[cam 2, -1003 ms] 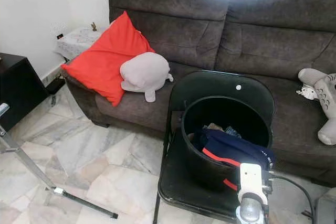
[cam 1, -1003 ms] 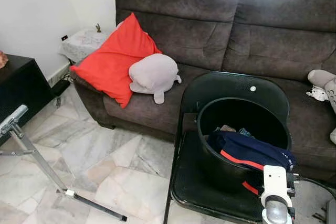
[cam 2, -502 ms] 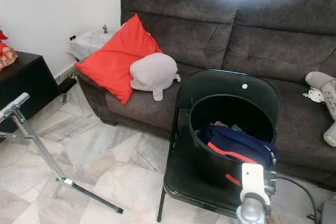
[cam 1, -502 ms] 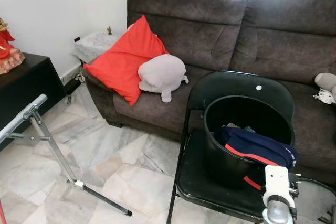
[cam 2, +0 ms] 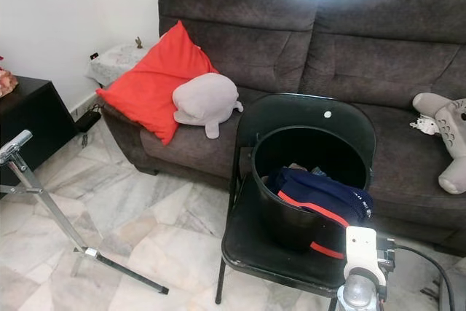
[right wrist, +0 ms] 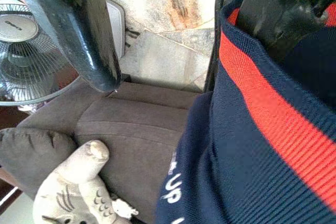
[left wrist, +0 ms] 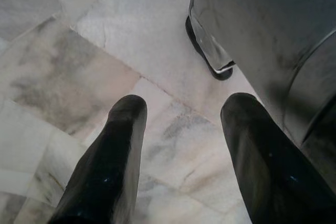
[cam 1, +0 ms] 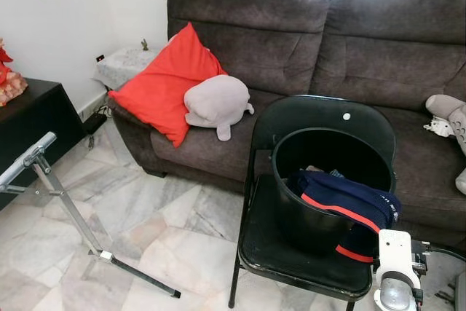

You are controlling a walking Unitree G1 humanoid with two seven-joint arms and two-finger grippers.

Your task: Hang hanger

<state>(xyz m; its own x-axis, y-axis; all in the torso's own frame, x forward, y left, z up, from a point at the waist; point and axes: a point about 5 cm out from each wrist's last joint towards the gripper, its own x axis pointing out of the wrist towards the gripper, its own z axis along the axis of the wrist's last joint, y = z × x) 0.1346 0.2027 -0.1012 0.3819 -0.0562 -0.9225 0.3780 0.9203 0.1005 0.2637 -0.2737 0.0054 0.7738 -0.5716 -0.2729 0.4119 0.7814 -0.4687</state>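
Observation:
A navy garment with a red stripe lies in a black bucket and droops over its front rim. The bucket stands on a black folding chair in front of the sofa. My right arm's silver wrist is low at the right, just in front of the chair. In the right wrist view my right gripper is open, with one finger in the air and the other finger against the garment's red stripe. My left gripper hangs open over the marble floor.
A metal rack frame stands on the floor at the left, beside a black cabinet. On the brown sofa are a red cushion, a grey plush and another plush. A fan stands nearby.
The whole picture has shifted, so the camera has moved. The chair, bucket and garment keep their places, and my right wrist stays low in front of the chair.

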